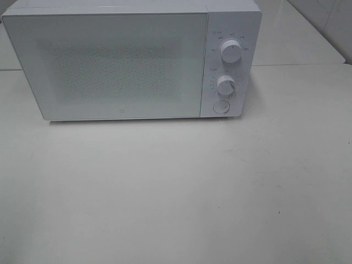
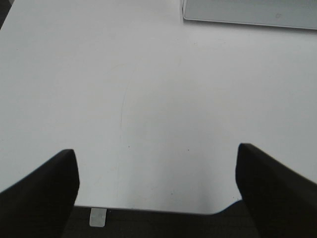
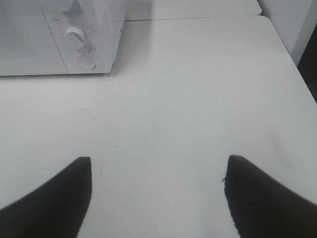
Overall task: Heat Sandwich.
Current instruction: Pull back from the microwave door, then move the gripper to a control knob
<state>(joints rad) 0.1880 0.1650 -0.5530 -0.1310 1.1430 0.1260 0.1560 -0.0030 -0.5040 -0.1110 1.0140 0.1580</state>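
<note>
You have one closed white microwave (image 1: 110, 60) at the frame's upper left, two knobs (image 1: 231, 50) and one button (image 1: 221, 106) on its right, with left gripper (image 2: 156, 150) and right gripper (image 3: 158, 158) spread wide over the table (image 1: 176, 192), pinching nothing.

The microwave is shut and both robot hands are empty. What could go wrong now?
1. No sandwich shows in any view, so there may be nothing to heat yet.
2. The microwave door is shut, and its round button sits just under the lower knob. The wide-open right hand might nudge the knob instead.
</note>
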